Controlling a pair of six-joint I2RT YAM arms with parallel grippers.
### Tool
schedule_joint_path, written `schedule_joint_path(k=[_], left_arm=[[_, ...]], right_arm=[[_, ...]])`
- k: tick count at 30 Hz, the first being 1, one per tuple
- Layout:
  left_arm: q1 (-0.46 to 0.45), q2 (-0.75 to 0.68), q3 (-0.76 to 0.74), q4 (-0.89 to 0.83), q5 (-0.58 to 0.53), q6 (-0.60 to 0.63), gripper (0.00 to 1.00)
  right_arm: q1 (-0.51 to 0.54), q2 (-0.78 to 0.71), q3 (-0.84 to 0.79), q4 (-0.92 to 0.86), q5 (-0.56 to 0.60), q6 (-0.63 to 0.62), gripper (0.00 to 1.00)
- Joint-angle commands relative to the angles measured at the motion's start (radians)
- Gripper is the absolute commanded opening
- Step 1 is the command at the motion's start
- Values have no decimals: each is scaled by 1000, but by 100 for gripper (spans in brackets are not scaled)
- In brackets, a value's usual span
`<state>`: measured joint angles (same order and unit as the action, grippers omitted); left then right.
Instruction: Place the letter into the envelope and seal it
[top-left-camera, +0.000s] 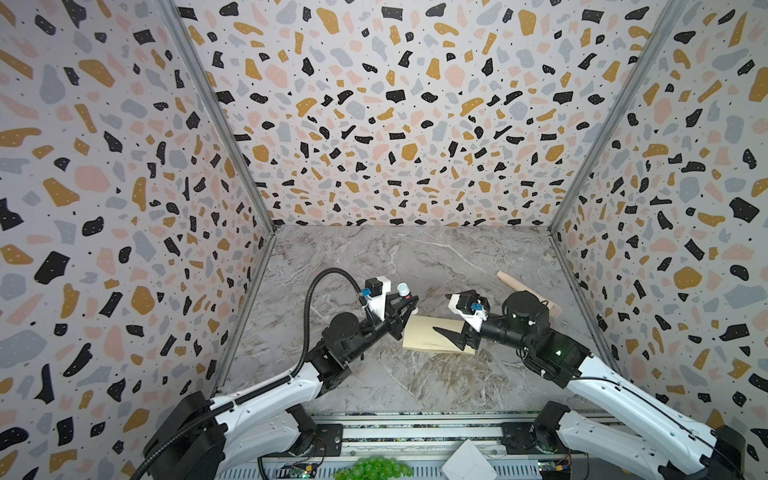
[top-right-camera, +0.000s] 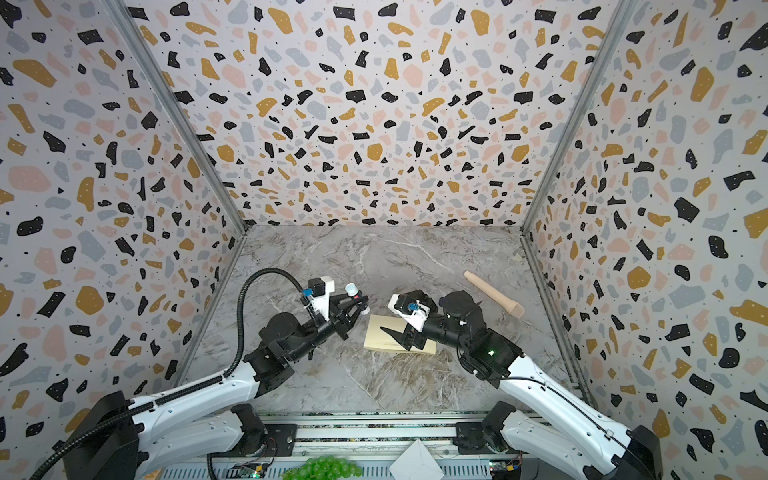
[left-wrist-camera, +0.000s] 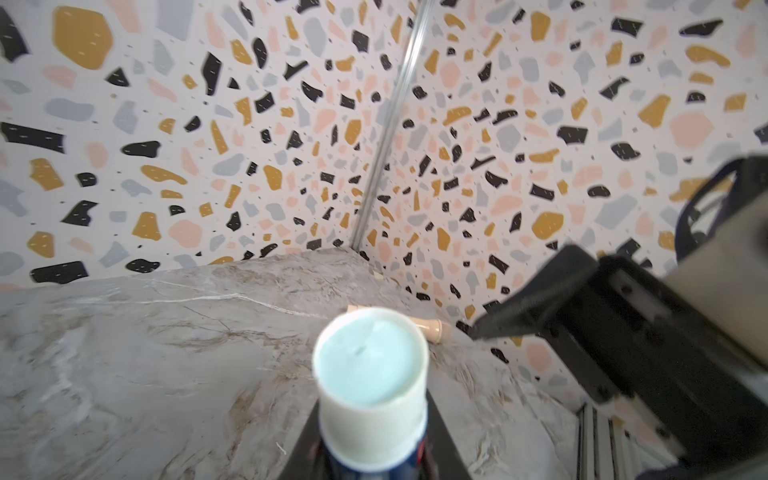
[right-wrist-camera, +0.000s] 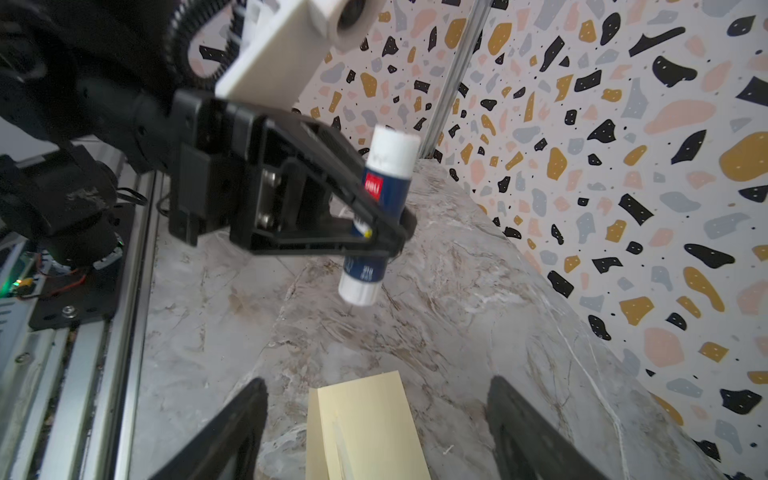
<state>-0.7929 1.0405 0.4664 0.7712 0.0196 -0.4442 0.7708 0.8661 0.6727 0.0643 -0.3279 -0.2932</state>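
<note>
The envelope lies flat on the marble table, pale cream-yellow, plain face up. The letter is out of view. My left gripper is shut on an uncapped blue-and-white glue stick. It holds the stick upright in the air beyond the envelope's left end, pale blue glue end up. My right gripper hovers open over the envelope, fingers wide apart and holding nothing.
A tan wooden tapered handle lies at the back right of the table. At the front rail are green grapes and a white folded paper. Terrazzo walls enclose three sides.
</note>
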Motion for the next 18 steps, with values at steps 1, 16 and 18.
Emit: schedule_joint_path(k=[1, 16, 18], left_arm=[[1, -18, 17, 37, -174, -198, 0], [-8, 47, 68, -13, -193, -564, 0], [-8, 46, 66, -9, -190, -586, 0]], right_arm=[[21, -34, -116, 331, 53, 25, 84], [234, 204, -263, 950, 385, -76, 75], [246, 245, -266, 1011, 420, -85, 72]])
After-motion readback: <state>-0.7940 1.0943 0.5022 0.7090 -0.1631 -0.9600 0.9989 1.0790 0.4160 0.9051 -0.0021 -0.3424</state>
